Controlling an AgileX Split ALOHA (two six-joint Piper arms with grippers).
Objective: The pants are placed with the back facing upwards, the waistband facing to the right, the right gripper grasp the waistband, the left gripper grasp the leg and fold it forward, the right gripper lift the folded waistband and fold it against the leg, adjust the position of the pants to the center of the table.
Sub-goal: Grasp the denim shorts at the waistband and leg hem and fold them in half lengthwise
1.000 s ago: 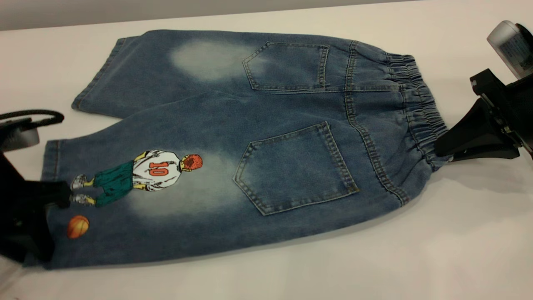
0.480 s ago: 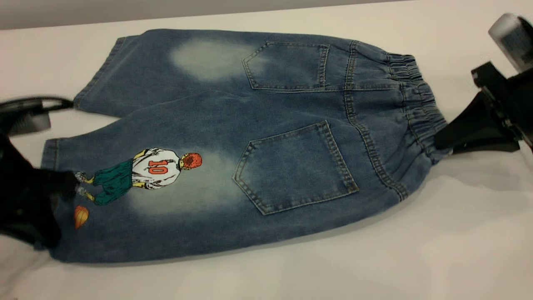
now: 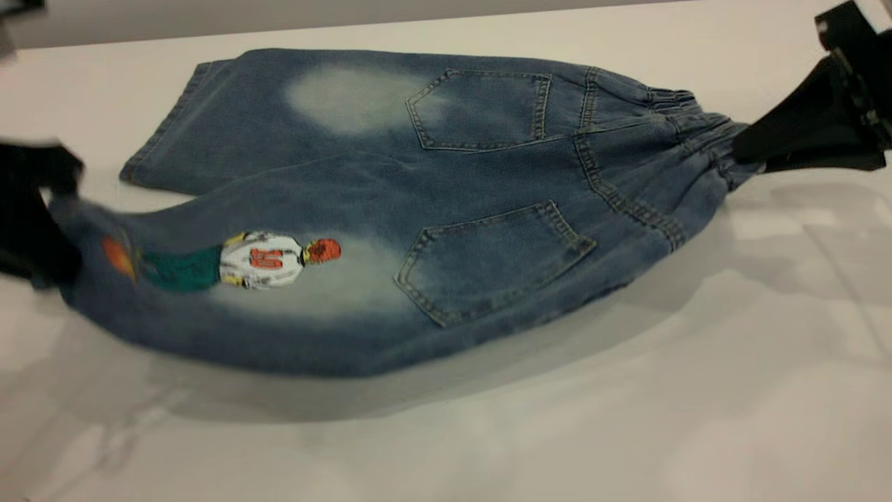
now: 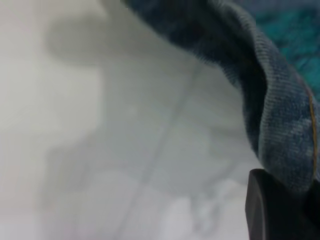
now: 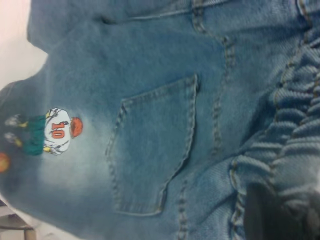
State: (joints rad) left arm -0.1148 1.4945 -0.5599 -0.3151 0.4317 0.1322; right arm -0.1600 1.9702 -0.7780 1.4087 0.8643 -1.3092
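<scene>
Only bare table (image 3: 697, 418) surrounds the lifted pants (image 3: 418, 209).

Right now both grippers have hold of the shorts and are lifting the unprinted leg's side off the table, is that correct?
Not quite: the raised side is the printed leg, the one with the number 10 player, not the unprinted leg, which lies flat. The exterior view shows the left gripper at its hem and the right gripper on the waistband.

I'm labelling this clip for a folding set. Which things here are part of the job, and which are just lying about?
Part of the job:
- pants
- waistband, held by the right gripper
- printed leg, lifted by the left gripper
- table

Lying about:
- nothing else in view
</scene>
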